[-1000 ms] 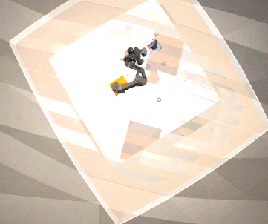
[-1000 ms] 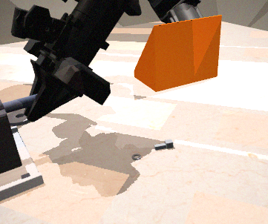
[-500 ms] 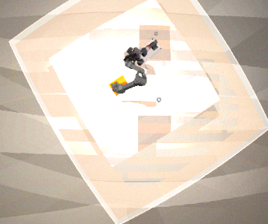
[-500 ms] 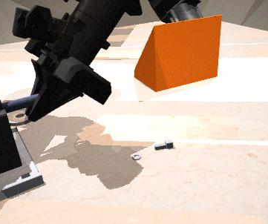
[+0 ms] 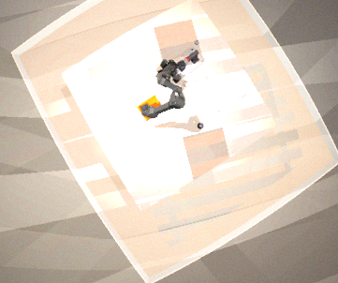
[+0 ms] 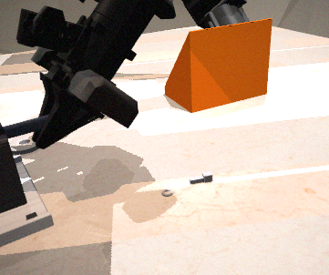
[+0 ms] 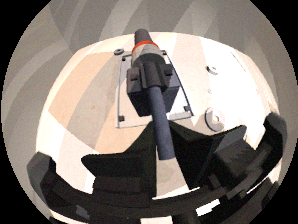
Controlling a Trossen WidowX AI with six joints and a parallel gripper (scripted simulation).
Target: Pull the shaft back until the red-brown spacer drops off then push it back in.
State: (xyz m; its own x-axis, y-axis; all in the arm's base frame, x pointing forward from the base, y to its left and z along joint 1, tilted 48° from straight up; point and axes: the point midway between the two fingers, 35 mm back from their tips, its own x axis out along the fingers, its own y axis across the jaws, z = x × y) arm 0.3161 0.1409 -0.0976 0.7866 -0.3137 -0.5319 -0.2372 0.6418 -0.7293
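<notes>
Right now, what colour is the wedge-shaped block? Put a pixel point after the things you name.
The wedge-shaped block (image 6: 236,68) is plain orange; the exterior view shows it best.

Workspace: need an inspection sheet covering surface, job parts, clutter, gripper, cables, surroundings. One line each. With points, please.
Surface: pale tabletop (image 5: 116,141), patchy light and shadow; no damage made out.
Shaft: blue-grey (image 7: 160,117) (image 6: 26,127), sticking out of the housing block (image 7: 142,97) (image 6: 1,178).
Red-brown spacer: cannot pick it out for certain.
Base plate: pale (image 7: 126,122) (image 6: 35,223), under the housing block.
Clutter: small grey ring (image 6: 167,193) and a small bolt-like part (image 6: 200,178) lying loose.
Gripper (image 6: 40,141) (image 7: 158,123): shut on the shaft's free end.
Cables: nothing seen.
Surroundings: orange wedge-shaped block (image 6: 231,64) (image 5: 154,99) at the arm's base; grey backdrop beyond the table.
</notes>
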